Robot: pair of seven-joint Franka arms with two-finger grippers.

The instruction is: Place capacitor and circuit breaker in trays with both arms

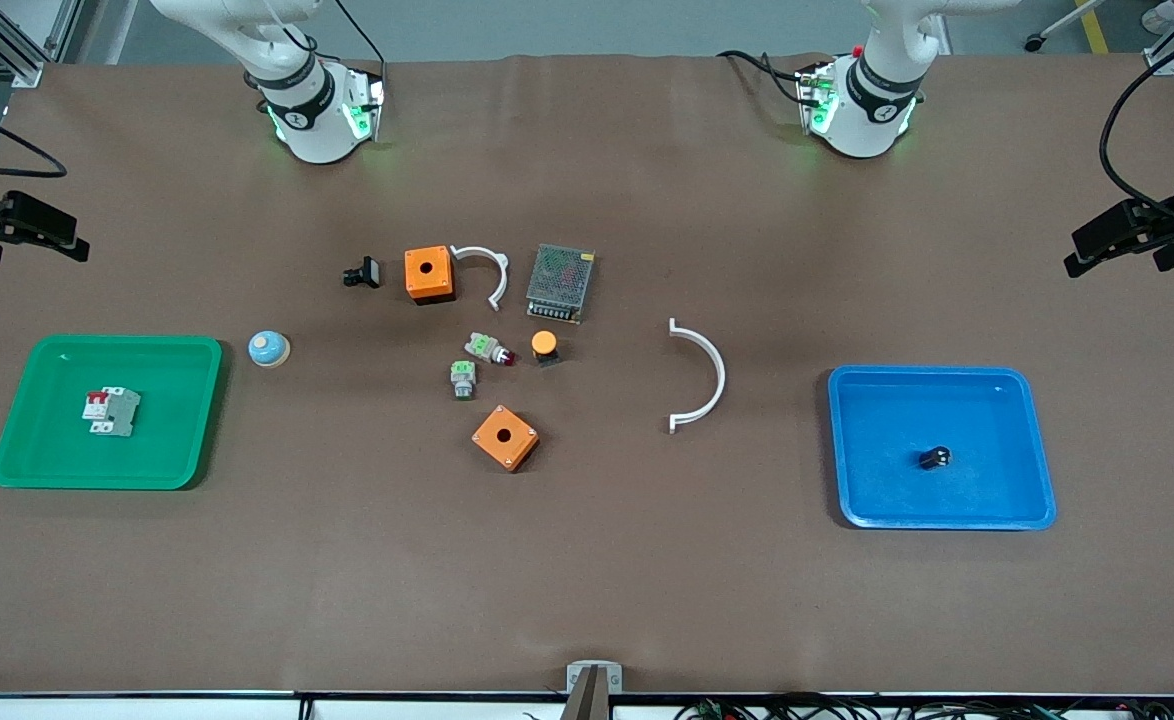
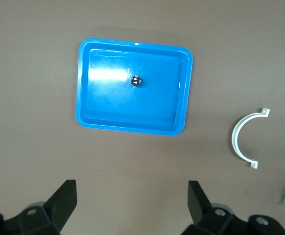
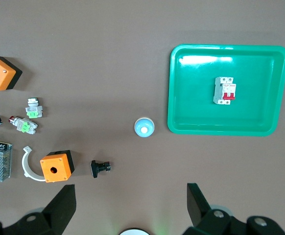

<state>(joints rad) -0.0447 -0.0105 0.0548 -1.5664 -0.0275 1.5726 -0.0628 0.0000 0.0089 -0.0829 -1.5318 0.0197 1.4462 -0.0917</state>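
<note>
Both end effectors, left [image 2: 130,205] and right [image 3: 130,208], hung spread apart and empty, capacitor [image 1: 934,458] lying in the blue tray [image 1: 1032,500] below the left one, breaker [image 1: 112,411] in the green tray [image 1: 17,460].

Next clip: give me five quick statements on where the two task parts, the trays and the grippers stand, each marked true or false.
1. The circuit breaker lies in the green tray. True.
2. The capacitor lies on the bare table. False: it lies in the blue tray.
3. The left gripper holds the capacitor. False: it is open and empty, up over the table.
4. The right gripper is open. True.
5. An orange box sits in the blue tray. False: only the capacitor is in it.
</note>
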